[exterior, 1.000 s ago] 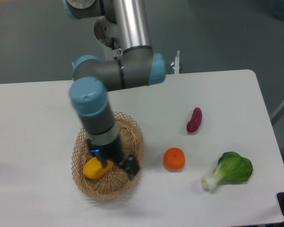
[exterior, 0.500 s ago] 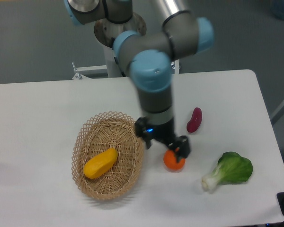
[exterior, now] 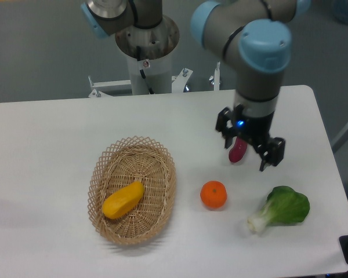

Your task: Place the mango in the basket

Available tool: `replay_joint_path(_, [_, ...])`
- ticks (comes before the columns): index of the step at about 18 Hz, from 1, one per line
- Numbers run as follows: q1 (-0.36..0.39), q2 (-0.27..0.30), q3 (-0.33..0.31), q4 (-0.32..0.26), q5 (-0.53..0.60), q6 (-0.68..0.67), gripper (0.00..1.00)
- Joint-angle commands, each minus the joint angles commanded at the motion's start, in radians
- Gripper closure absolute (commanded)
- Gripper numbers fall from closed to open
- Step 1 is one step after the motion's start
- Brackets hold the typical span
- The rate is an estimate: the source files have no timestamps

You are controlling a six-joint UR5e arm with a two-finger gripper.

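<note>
Gripper (exterior: 250,147) on the grey-and-blue arm hangs with its black fingers spread wide, holding nothing. Far to its left, the smooth yellow-orange oval mango (exterior: 123,200) lies diagonally inside the tan woven wicker basket (exterior: 103,166), free of the lattice rim. Between basket and gripper sits a round orange citrus fruit (exterior: 213,194). A small purple-red oblong vegetable (exterior: 237,152) shows just behind the fingers; a green leafy bok choy (exterior: 283,208) lies below them, near the white table (exterior: 46,145) edge.

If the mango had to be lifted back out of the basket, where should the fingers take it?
Probably across the mango's narrow middle, coming straight down from above. It lies flat and diagonal in the basket, whose raised rim blocks side approaches, so the fingers should close across its short axis.
</note>
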Motion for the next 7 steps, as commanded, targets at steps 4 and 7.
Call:
replay_joint_path(4, [0.006,0.005,0.000,0.000,0.000,0.000,0.00])
replay_joint_path(7, [0.006,0.005,0.000,0.000,-0.002,0.000,0.00])
